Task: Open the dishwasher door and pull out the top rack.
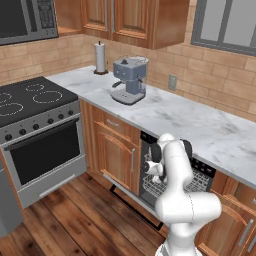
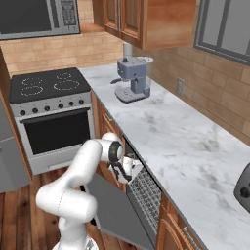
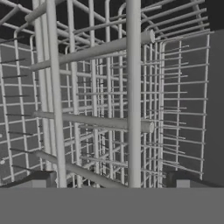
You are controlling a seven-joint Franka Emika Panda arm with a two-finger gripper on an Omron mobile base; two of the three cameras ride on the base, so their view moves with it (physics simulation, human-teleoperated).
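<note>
Grey dishwasher door [image 2: 114, 207] lies folded down, that step done, while the wide-open pincer [image 3: 113, 183] straddles a wire of the top rack [image 2: 146, 191], not yet drawn out.

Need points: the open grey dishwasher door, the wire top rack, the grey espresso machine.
Grey flat dishwasher door [image 2: 114, 210]: right base view, bare inner face of the lowered panel.
Light grey wire top rack [image 3: 133, 87]: hand view, thick front bar.
Grey espresso machine [image 1: 129, 79]: left base view, middle of its body.
</note>
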